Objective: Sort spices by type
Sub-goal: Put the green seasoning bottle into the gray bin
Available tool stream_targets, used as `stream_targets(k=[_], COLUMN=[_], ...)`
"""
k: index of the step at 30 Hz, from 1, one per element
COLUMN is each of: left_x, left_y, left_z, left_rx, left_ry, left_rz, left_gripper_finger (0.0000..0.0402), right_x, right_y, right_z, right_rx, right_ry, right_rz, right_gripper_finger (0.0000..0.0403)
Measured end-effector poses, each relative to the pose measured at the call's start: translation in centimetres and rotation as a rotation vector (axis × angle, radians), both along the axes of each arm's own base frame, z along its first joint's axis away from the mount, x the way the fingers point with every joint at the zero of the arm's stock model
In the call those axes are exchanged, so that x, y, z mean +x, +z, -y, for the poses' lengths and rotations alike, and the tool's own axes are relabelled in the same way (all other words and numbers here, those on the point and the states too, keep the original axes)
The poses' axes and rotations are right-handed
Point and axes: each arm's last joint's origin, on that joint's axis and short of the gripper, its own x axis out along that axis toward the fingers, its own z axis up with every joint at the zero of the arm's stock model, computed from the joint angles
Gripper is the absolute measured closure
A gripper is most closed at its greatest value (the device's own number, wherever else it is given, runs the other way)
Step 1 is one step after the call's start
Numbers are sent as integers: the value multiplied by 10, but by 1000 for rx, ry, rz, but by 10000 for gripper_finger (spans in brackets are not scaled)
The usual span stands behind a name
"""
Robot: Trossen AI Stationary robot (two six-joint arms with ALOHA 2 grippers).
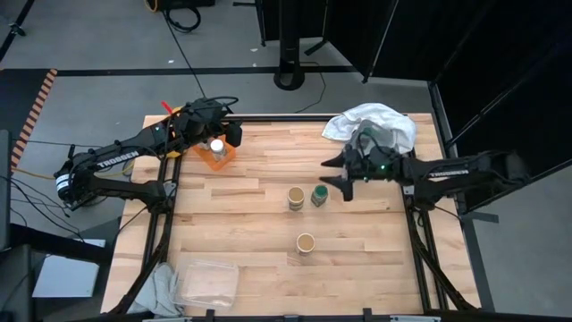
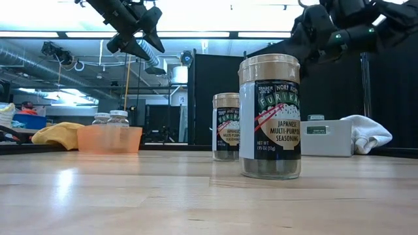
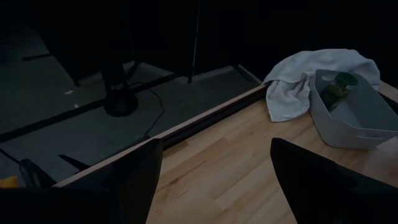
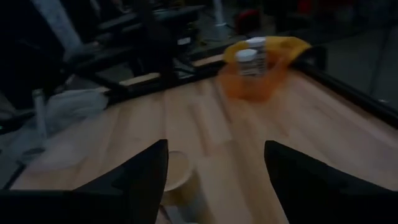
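Two white-lid jars [image 1: 215, 146] stand in the orange tray [image 1: 223, 158] at the far left. Two tan-lid jars stand on the table, one mid-table [image 1: 296, 198] and one nearer [image 1: 306, 242]. A green-lid jar [image 1: 319, 196] stands beside the mid-table one. Another green-lid jar [image 3: 339, 84] lies in the grey tray [image 3: 348, 127]. My left gripper [image 1: 234, 134] is open and empty, raised beside the orange tray. My right gripper [image 1: 340, 179] is open and empty, above the table just right of the green-lid jar. A tan lid [image 4: 174, 174] shows ahead of its fingers.
A white cloth [image 1: 375, 121] lies behind the grey tray at the far right. A clear plastic tray [image 1: 207, 282] and a grey rag [image 1: 161, 286] sit at the near left corner. Bare wood lies between the jars and the orange tray.
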Motion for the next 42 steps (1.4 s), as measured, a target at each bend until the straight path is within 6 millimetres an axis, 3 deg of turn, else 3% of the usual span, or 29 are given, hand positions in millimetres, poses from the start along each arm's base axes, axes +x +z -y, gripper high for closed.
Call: stream_targets(k=[11, 21, 37, 42], left_x=[-1, 0, 0, 0], left_y=[-10, -15, -15, -15], left_z=[0, 0, 0, 0], left_rx=[-20, -28, -27, -25], left_ry=[2, 6, 5, 3], left_rz=[-33, -35, -38, -40], left_gripper_finger=[96, 96, 96, 96], right_x=[16, 25, 34, 35], right_y=[-18, -43, -85, -94], right_z=[-26, -36, -38, -38], right_rx=[-164, -136, -131, -91], right_ry=[11, 19, -13, -39], right_rz=[-81, -191, -375, -409], right_gripper_finger=[99, 54, 54, 80])
